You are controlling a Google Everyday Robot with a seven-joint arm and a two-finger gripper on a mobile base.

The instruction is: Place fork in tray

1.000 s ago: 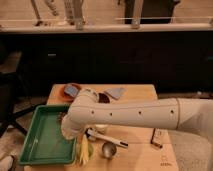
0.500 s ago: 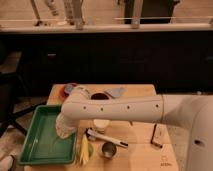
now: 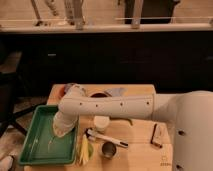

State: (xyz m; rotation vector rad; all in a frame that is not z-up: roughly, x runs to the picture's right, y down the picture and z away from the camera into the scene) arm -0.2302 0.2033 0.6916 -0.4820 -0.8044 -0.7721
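One pincer [image 3: 61, 131] over tray [image 3: 36, 153]

Glossy green plastic tray [image 3: 37, 150], gripper [image 3: 60, 131] above

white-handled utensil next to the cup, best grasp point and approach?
Likely the white handle, near its middle, coming straight down from above. The white-handled utensil lies flat on the table, running from upper left to lower right, so set the fingers across that line. The metal cup sits close by its lower-right end; stay nearer the left. The gripper is over the green tray now.
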